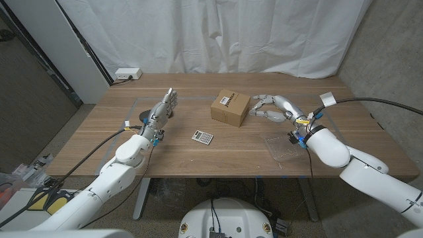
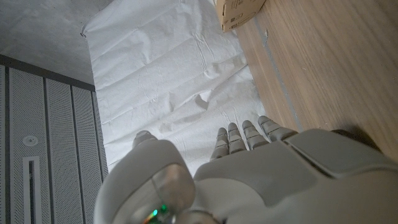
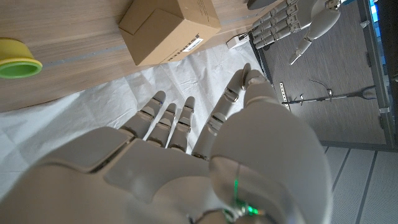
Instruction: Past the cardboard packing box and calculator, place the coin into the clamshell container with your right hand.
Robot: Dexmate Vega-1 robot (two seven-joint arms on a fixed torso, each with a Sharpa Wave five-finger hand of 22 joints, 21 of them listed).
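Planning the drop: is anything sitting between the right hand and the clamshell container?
Nothing visible. Bare table separates the right hand from the clamshell container; the cardboard box stands beside the hand, off that line.

On the table: one box at twelve o'clock, one calculator at centre, one clamshell at three o'clock, and one yellow-green roll. One power strip lies at eleven o'clock. Two hands: left, right.

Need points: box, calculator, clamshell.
box [image 1: 230, 107], head view, middle of its top face
calculator [image 1: 203, 137], head view, middle of its keypad
clamshell [image 1: 283, 147], head view, middle of its clear tray
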